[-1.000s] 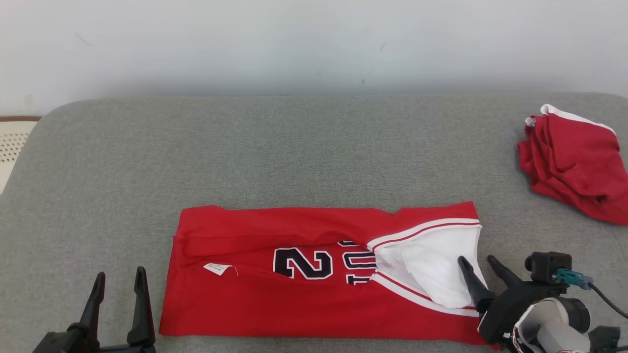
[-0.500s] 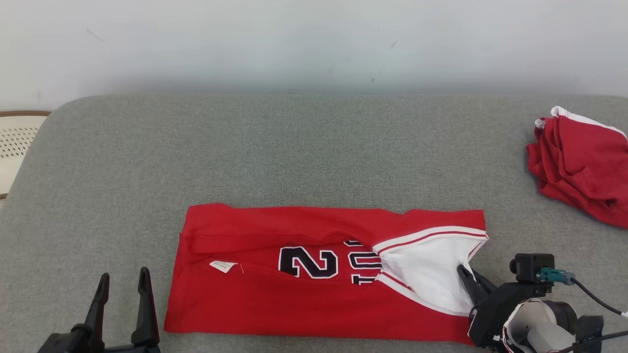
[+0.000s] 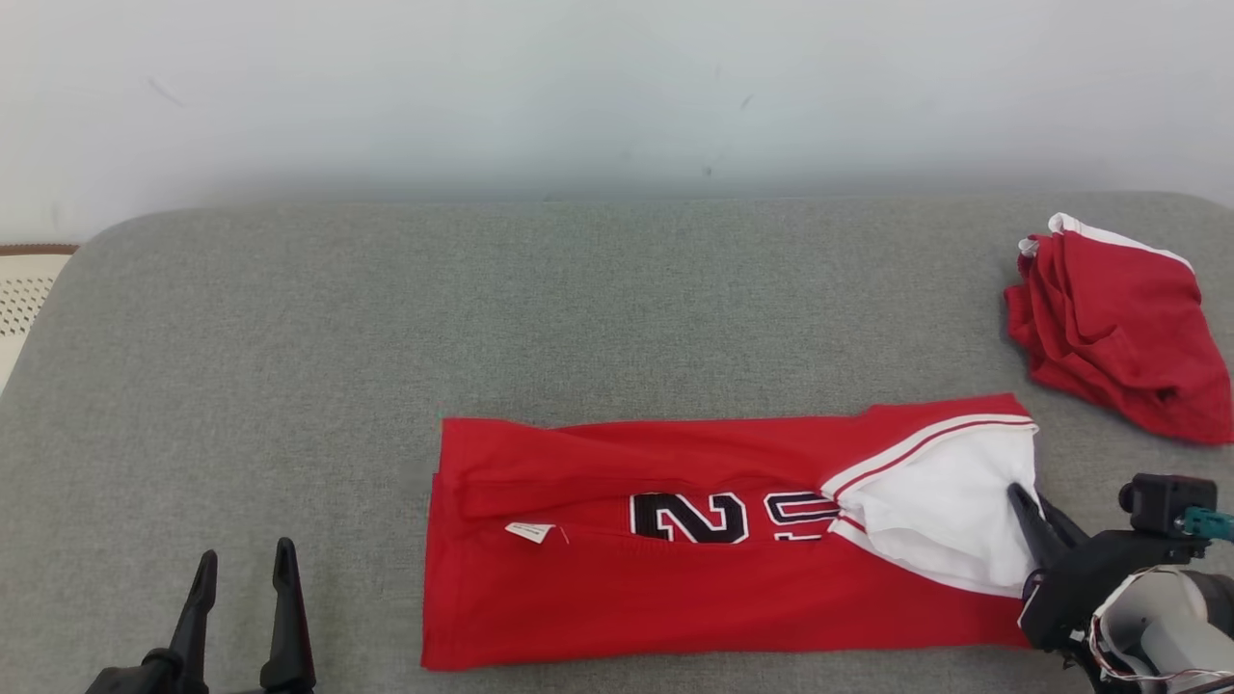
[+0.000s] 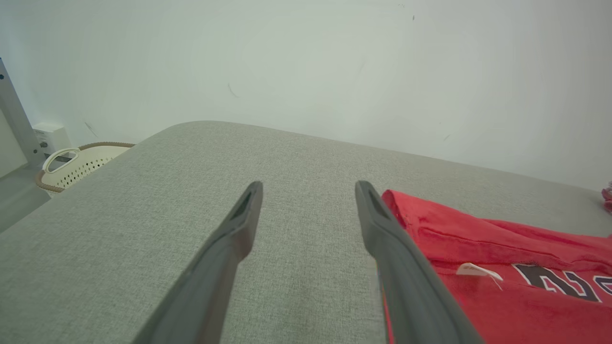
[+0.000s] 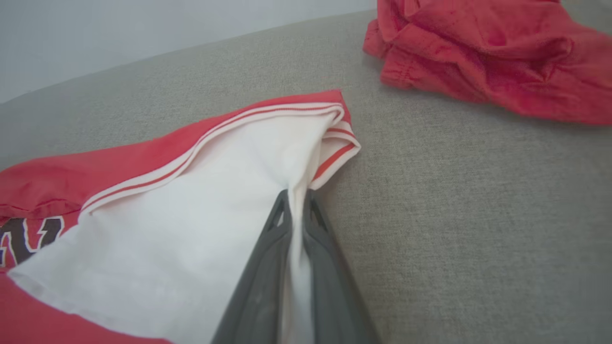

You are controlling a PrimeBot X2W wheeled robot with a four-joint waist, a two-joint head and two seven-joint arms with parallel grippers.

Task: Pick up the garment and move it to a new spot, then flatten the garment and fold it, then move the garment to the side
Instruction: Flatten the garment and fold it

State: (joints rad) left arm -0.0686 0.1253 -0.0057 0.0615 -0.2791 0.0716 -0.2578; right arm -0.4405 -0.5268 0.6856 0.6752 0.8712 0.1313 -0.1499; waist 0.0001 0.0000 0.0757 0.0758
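Now the right hand (image 5: 296, 192), pinching the jersey (image 3: 675, 598), has dragged it closer to the red pile (image 3: 1109, 328)

Red jersey (image 3: 675, 607), black numerals (image 3: 689, 518), grey surface (image 3: 578, 308)

Jersey (image 3: 675, 607): number's top hidden under a fold, perhaps 23.
Tag (image 3: 528, 531): print too small to read.
Basket (image 3: 19, 294): cut by left edge.
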